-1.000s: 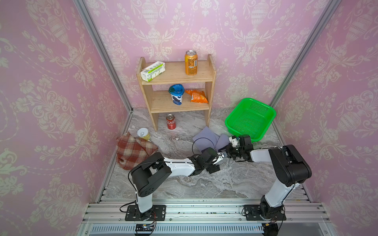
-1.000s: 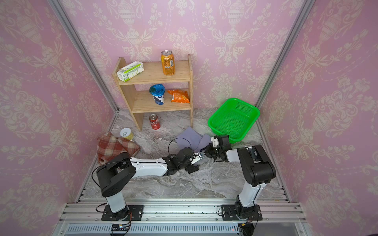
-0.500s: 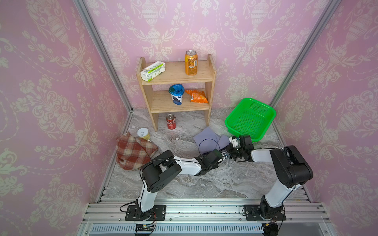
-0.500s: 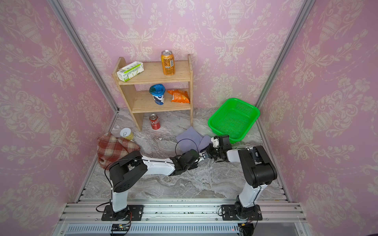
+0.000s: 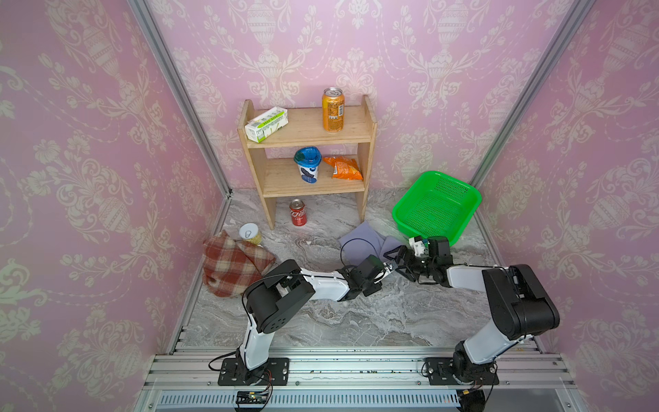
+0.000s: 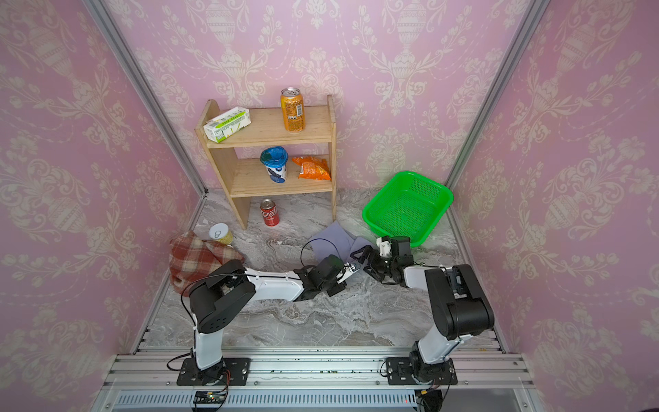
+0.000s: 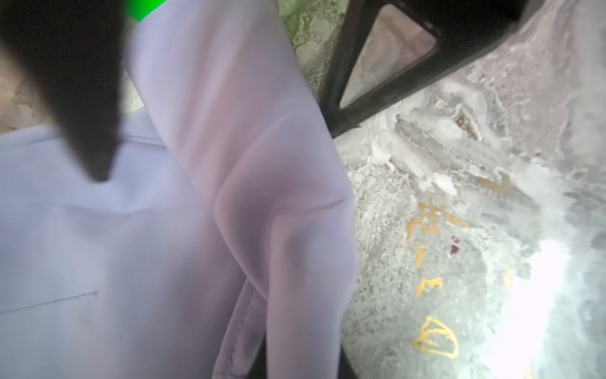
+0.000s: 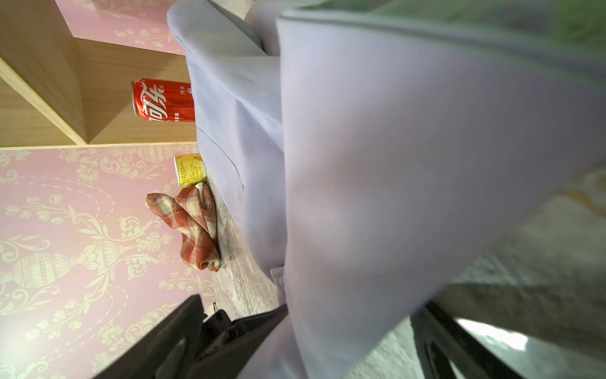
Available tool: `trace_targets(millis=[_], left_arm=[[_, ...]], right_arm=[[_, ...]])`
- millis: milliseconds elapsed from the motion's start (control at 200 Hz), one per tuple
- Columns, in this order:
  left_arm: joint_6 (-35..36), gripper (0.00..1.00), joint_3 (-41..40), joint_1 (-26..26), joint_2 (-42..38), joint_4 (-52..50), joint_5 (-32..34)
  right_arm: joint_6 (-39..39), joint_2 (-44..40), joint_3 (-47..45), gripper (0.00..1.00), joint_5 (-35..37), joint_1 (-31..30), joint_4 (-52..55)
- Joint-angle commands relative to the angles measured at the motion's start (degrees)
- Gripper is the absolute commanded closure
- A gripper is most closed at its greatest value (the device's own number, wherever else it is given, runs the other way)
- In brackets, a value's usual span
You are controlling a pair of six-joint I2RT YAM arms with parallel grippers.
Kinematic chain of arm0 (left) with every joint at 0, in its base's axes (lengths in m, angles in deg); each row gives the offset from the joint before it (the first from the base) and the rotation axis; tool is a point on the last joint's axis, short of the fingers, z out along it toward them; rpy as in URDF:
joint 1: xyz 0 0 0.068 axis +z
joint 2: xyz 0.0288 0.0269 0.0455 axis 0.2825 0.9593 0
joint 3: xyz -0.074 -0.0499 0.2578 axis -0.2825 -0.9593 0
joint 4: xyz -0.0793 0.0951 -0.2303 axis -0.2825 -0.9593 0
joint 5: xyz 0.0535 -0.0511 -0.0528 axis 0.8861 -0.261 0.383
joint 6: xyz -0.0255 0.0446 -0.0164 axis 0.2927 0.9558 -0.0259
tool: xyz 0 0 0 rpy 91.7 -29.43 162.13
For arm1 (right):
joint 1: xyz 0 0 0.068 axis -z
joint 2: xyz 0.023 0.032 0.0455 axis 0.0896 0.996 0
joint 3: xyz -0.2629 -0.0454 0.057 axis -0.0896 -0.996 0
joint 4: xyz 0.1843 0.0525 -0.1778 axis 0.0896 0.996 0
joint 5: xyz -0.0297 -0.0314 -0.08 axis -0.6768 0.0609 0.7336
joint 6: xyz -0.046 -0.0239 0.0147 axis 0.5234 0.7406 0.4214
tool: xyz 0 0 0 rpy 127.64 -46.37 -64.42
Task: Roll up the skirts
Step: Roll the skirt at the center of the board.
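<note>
walls: pink wallpaper (image 5: 89, 178), cream floral swirls, all three sides
desk: grey marble-look top (image 5: 374, 321)
shelf: little two-tier wooden one (image 5: 306, 125) at the back wall
front: aluminium rails (image 5: 356, 367)

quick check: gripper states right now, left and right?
left gripper: closed on a fold of the lavender skirt.
right gripper: open, jaws either side of the same skirt, not gripping it.

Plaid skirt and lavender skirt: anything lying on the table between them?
Nothing: bare marble table separates the plaid skirt and the lavender skirt in both top views.
</note>
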Motion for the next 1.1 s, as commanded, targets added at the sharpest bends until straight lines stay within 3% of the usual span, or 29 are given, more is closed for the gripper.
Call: trace_targets(millis=[0, 140, 390, 580, 655, 710, 946, 986, 1056, 1096], left_arm=[[-11.8, 0.9, 0.6, 3.6, -3.6, 0.4, -12.5], [-21.1, 0.89, -0.5, 6.9, -3.6, 6.1, -22.8], [-36.6, 0.89, -2.4, 9.4, 0.2, 20.7, -35.3], [-46.8, 0.89, -5.5, 10.8, 4.9, 33.2, -38.0], [-52.0, 0.9, -7.1, 11.5, 6.6, 39.7, -38.7], [-54.6, 0.9, -7.8, 11.8, 7.6, 42.7, -39.1], [-59.4, 0.9, -9.4, 12.7, 9.8, 48.3, -40.1], [-60.7, 0.89, -9.6, 13.0, 10.3, 49.8, -40.6], [-61.3, 0.77, -9.7, 13.2, 10.2, 50.4, -41.7], [-60.2, 0.66, -9.9, 13.4, 9.3, 49.0, -42.0]], right_arm=[[0.9, -1.0, -1.3, 0.0, 0.0, -0.1, 0.0], [-0.9, -0.4, -3.3, 0.0, -0.3, 0.0, -3.8], [-3.8, 2.5, -4.9, 0.05, -0.1, 0.0, -10.5], [-5.7, 5.6, -2.8, 0.11, 0.5, 0.0, -13.4], [-6.6, 7.3, -2.0, 0.27, -0.2, 0.0, -15.2], [-7.3, 8.7, -1.5, 0.33, -0.3, 0.0, -16.7], [-8.5, 13.0, 1.3, 0.37, -0.1, -0.5, -18.6], [-8.5, 13.6, 1.7, 0.49, -0.2, -0.6, -18.5], [-8.5, 14.6, 2.6, 1.0, 0.0, -0.7, -18.1], [-8.2, 14.8, 3.1, 1.0, -0.1, -0.9, -17.3]])
